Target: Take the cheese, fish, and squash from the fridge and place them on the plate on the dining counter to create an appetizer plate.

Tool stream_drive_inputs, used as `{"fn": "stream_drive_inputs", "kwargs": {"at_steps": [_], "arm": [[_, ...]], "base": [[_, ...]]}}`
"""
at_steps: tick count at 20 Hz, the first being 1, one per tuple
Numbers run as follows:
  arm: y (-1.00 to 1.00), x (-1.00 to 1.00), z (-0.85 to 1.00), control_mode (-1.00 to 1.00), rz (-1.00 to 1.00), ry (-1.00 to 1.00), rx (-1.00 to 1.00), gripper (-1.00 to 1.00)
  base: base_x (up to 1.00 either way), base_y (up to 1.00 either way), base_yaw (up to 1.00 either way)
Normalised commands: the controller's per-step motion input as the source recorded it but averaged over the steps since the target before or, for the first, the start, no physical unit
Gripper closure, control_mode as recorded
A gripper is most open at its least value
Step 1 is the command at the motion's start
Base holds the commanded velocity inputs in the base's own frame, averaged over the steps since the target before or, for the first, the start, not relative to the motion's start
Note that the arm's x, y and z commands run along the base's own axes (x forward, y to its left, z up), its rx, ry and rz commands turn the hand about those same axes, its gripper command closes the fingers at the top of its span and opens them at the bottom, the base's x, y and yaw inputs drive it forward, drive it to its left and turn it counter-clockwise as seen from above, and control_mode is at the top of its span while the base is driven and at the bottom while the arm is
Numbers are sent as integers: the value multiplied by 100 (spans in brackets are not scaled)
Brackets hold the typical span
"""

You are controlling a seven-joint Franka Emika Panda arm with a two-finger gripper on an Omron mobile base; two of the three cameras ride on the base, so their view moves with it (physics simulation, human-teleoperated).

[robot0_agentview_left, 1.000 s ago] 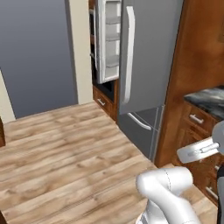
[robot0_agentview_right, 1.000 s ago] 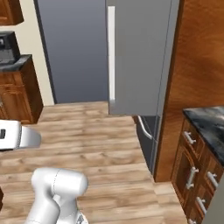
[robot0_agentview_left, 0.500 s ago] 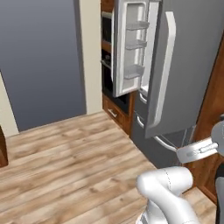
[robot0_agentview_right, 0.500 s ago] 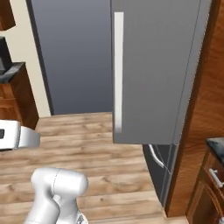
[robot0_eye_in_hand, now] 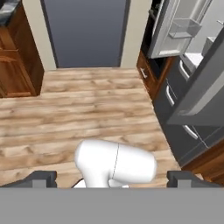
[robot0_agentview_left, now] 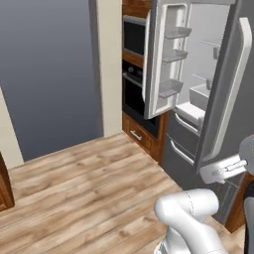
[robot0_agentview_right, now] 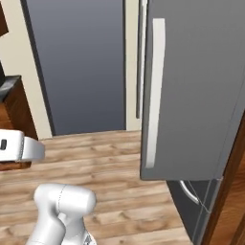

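Fridge (robot0_agentview_left: 218,99): left door swung wide, right one partly open, giving us shelf access
Gripper (robot0_eye_in_hand: 111,178): fingers fully spread, empty, so we can grasp

Flat, even rendered light with no clear source and no glare. Shadows are faint on the wooden floor (robot0_agentview_left: 89,183). All views look soft and slightly blurred.

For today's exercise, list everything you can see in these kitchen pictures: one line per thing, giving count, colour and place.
fridge: one, grey, both doors open, at the right.
door handle: one, long, white, on the nearer fridge door.
door bins: three, pale, inside the far door.
wall oven: one, dark, left of the fridge.
floor: light wood planks.
hand: one, dark fingertips spread wide apart, open and holding nothing, over the floor.
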Motion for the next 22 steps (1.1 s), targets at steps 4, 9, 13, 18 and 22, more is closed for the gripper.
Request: {"fn": "stream_drive_inputs", "kwargs": {"at_steps": [4, 9, 13, 18, 22], "arm": [[0, 0, 0, 100, 0, 0, 0, -100], [0, 0, 0, 100, 0, 0, 0, -100], [0, 0, 0, 100, 0, 0, 0, -100], [0, 0, 0, 100, 0, 0, 0, -100], [0, 0, 0, 100, 0, 0, 0, -100]], "base": [[1, 31, -41], [1, 22, -50], [11, 63, -53], [7, 77, -53], [0, 85, -51]]}}
